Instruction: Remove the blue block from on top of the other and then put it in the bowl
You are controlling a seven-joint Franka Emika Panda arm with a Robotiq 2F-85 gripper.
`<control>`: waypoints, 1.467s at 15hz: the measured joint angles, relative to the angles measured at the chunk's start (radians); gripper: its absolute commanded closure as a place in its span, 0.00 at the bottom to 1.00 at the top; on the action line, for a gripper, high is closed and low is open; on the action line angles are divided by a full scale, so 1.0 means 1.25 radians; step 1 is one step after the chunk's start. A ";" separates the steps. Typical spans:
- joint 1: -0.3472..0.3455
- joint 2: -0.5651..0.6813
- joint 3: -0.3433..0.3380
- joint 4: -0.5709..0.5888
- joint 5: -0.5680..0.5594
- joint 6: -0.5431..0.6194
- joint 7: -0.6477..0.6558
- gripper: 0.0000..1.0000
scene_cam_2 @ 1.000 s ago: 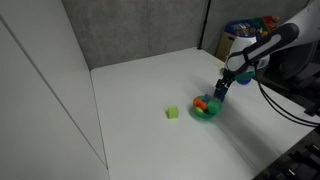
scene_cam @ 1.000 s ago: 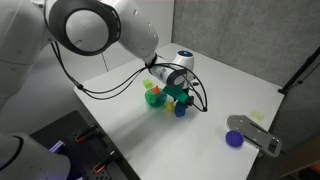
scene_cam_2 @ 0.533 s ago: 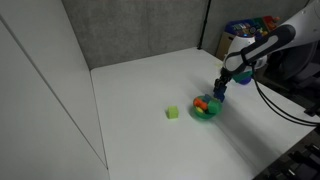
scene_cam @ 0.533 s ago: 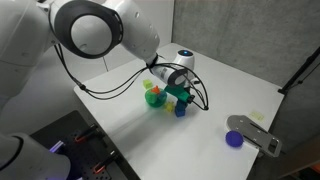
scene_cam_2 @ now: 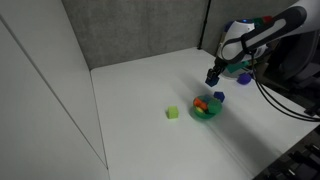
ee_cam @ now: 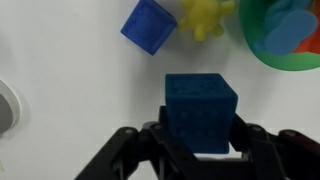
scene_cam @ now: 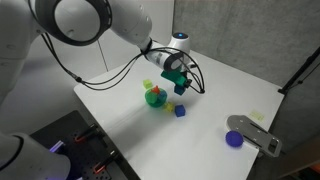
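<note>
In the wrist view the blue block (ee_cam: 200,112), a dark blue cube, sits between my gripper's (ee_cam: 200,138) black fingers, which are shut on its sides. It hangs above the white table. The other (ee_cam: 148,25) blue cube lies on the table below, beside a small yellow piece (ee_cam: 205,15). In both exterior views my gripper (scene_cam: 179,86) (scene_cam_2: 212,79) is raised over the other cube (scene_cam: 180,111) (scene_cam_2: 219,97). The green bowl (scene_cam: 154,99) (scene_cam_2: 206,110) (ee_cam: 262,52) stands right next to that cube and holds small orange and blue pieces.
A yellow-green block (scene_cam_2: 172,113) lies alone on the table away from the bowl. A round purple ball (scene_cam: 235,139) and a grey device (scene_cam: 256,134) sit near a table edge. Grey walls stand behind the table.
My gripper closed on the top blue block and lifted it up off the other cube, which stays on the table beside the bowl.
</note>
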 measured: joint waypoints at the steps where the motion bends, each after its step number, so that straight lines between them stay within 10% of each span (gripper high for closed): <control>1: 0.006 -0.009 0.008 -0.007 0.005 -0.003 0.001 0.69; 10: 0.052 -0.092 0.078 -0.087 0.047 -0.023 0.002 0.69; 22: 0.093 -0.118 0.035 -0.188 0.027 -0.044 0.034 0.69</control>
